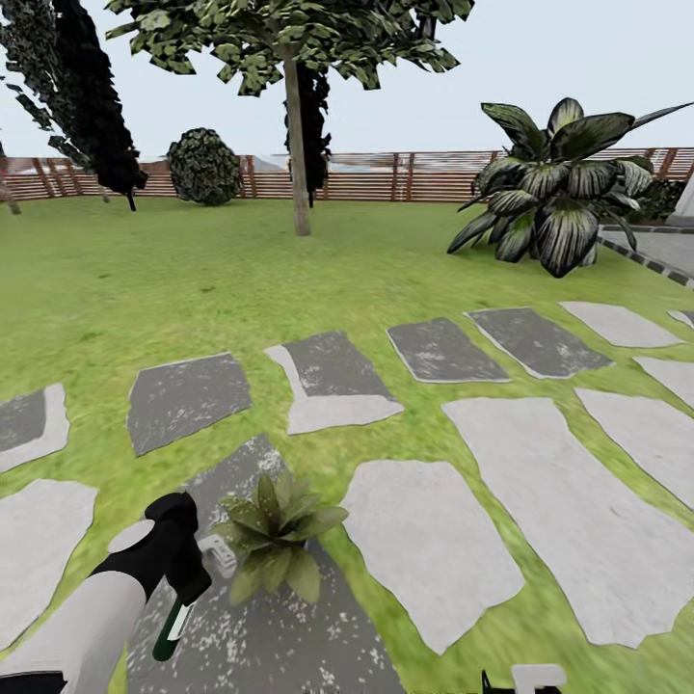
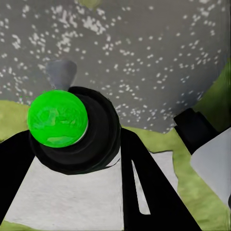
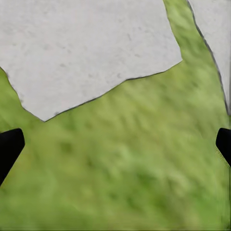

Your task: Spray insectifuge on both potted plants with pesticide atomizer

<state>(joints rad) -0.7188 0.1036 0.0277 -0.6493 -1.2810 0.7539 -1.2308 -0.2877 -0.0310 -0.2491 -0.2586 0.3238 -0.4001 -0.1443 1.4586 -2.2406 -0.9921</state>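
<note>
Lower left, our left gripper [image 1: 189, 600] clamps the green-bottomed dark spray bottle [image 1: 173, 622] beside the green rosette plant [image 1: 275, 535]; right fingers [image 3: 9, 147] spread apart.

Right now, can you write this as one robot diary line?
left gripper: holding atomizer | potted plant: beside it | right gripper: open over lawn

Left arm low and forward, right claw barely in sight

The left arm [image 1: 77, 617], white forearm into a black wrist, reaches forward and down at the head view's lower left, its left claw [image 1: 178, 588] closed around something. The right claw [image 3: 115, 144] points straight down, its two dark fingertips [image 3: 8, 147] spread wide apart at the edges of its wrist view, nothing between them.
</note>
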